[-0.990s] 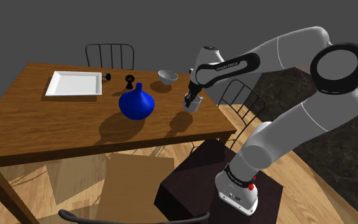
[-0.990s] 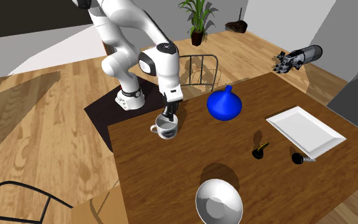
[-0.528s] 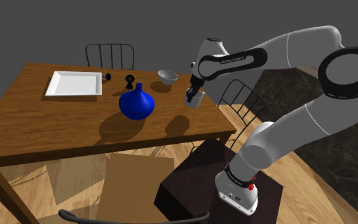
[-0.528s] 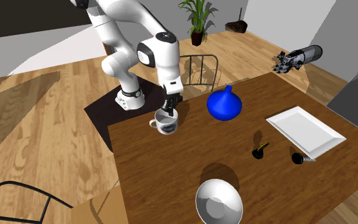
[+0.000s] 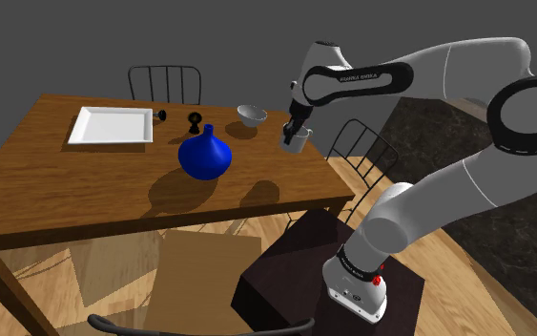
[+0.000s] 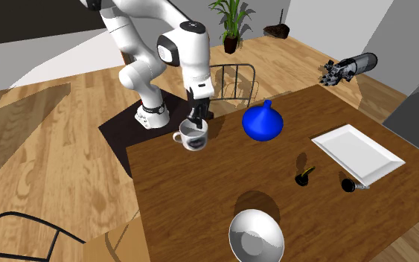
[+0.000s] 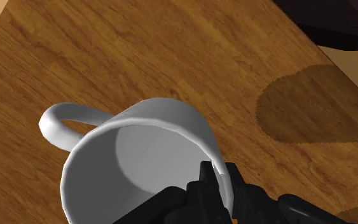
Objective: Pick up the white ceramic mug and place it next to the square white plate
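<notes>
Table (image 5: 85,191): wooden, carries all items.
Plate (image 5: 112,125): square, white, flat at the table's end on shoulder view's left. Well apart from mug, blue vase (image 5: 205,156) between.
Mug (image 6: 193,138): white, held in air over the table's end on shoulder view's right, its shadow (image 5: 257,194) on the wood below.
Mug axis: approx. vertical, mouth up toward my wrist. Handle (image 7: 63,124) juts sideways, away from pinched side.
Handling (judg.): stiff, prob. slick glaze, chips if dropped, light. Single-wall pinch may let it swing.
Gripper (image 7: 217,175): clamped on mug's rim wall, one finger inside, one outside.
</notes>
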Robot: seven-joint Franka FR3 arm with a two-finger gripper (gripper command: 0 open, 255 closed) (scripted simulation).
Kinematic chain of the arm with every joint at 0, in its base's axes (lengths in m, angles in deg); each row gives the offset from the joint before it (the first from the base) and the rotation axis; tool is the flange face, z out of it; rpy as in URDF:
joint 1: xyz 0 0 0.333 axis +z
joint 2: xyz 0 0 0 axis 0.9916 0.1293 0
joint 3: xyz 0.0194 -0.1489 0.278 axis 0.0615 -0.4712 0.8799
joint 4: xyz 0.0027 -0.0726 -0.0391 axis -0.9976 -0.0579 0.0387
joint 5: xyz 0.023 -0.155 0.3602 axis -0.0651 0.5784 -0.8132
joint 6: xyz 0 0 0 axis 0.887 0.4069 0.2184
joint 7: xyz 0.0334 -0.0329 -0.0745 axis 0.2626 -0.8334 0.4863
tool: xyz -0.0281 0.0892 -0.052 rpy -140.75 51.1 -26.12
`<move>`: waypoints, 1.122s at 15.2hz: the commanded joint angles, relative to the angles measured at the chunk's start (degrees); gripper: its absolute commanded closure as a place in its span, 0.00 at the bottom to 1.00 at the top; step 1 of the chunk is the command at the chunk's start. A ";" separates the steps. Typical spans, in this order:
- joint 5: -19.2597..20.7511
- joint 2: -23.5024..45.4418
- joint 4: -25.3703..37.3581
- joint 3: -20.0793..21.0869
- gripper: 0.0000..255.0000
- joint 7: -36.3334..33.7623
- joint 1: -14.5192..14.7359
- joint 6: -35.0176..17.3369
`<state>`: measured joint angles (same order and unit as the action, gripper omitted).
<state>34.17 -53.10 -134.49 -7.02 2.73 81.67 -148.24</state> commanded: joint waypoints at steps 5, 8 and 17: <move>-0.31 -1.17 3.70 0.43 1.00 0.13 0.14 4.89; -0.86 0.50 6.09 0.99 1.00 -0.52 0.71 5.68; -4.21 18.16 21.44 4.58 1.00 -5.93 4.51 3.88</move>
<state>30.23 -36.80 -114.66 -2.85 -2.51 85.80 -144.14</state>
